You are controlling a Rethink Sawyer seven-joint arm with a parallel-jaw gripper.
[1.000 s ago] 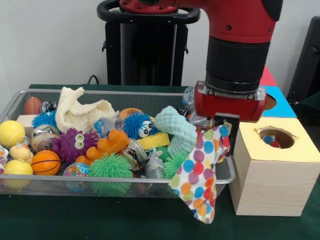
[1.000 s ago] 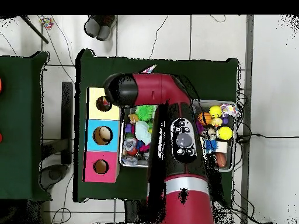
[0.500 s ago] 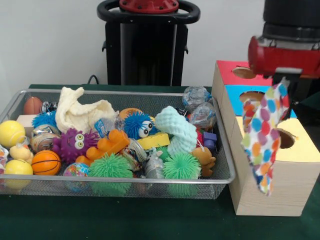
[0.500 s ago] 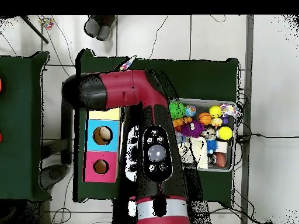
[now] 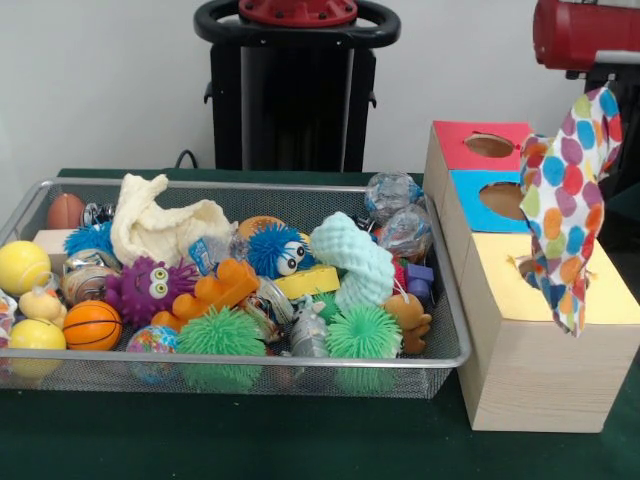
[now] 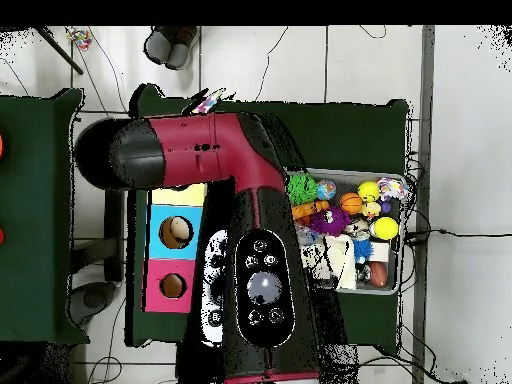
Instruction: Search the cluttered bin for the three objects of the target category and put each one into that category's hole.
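Green felt-like cloth is covering the table [image 5: 300, 445], and behind it a plain pale wall is running across the front view. From overhead the floor is showing light tiles with cables trailing over them, plus a second green-topped table [image 6: 30, 200] sitting at 9 o'clock. No readable writing or labels anywhere.

Polka-dot cloth [image 5: 565, 200] is dangling from under the red gripper [image 5: 600, 88] at about 2 o'clock in the front view, hanging over the yellow top of the wooden box [image 5: 545, 330] and covering part of its hole. The claw is pinching the cloth's upper end, though the fingertips themselves are hiding behind the fabric.

The box is also showing a blue hole section [image 5: 500, 198] and a red hole section [image 5: 482, 145] further back. Just beside it, at 9 o'clock, the wire mesh bin [image 5: 250, 375] is holding a jumble: a cream cloth [image 5: 160, 225], a mint textured cloth [image 5: 355, 262], a purple monster toy [image 5: 148, 288], a small basketball [image 5: 92, 325], yellow balls [image 5: 22, 265] and green spiky balls [image 5: 222, 335].

Overhead, the arm [image 6: 215, 170] is reaching across the box.
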